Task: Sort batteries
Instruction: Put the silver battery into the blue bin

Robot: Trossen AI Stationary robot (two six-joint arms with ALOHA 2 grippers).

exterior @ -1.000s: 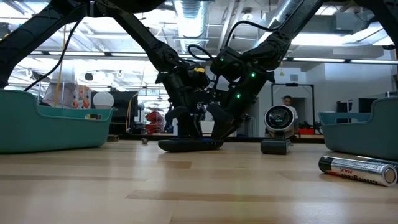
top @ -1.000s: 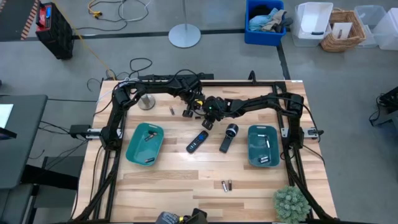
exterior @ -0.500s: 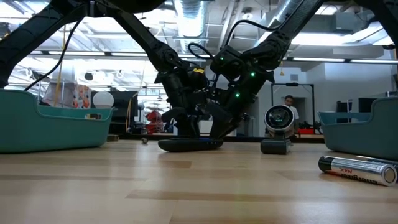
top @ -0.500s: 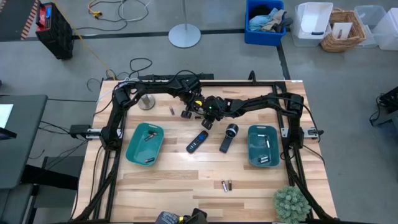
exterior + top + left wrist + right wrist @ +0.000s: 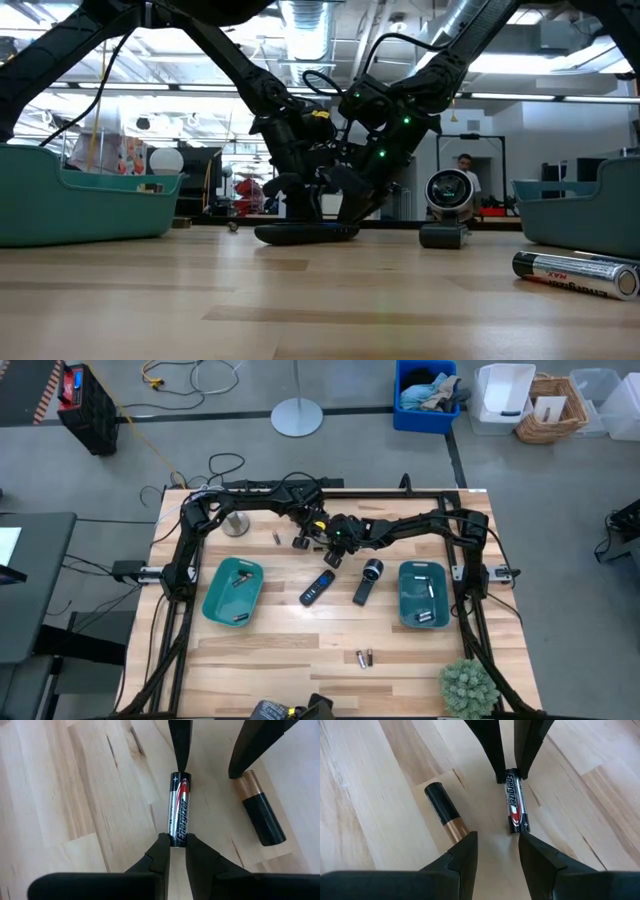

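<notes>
In the high view, a teal tray at the left holds a few cells, the two grippers meet just above centre, and a second teal tray sits at the right, with two loose batteries low in the frame. The left gripper has its fingers nearly together, pinching the lower end of a silver Energizer battery that lies flat on the wooden table. The right gripper stands apart at the opposite end, one finger at the cell's plus end and the other at the copper end of the neighbouring battery. In the left wrist view the cell's long axis runs vertically through the centre, plus end toward the top. A black-and-copper battery lies just to the right, copper end toward the top and axis tilted slightly. The risk, as judged here, is that both grippers crowd one cell: an end-only pinch could let it pivot or roll, and the grippers could collide or knock the neighbouring cell.
</notes>
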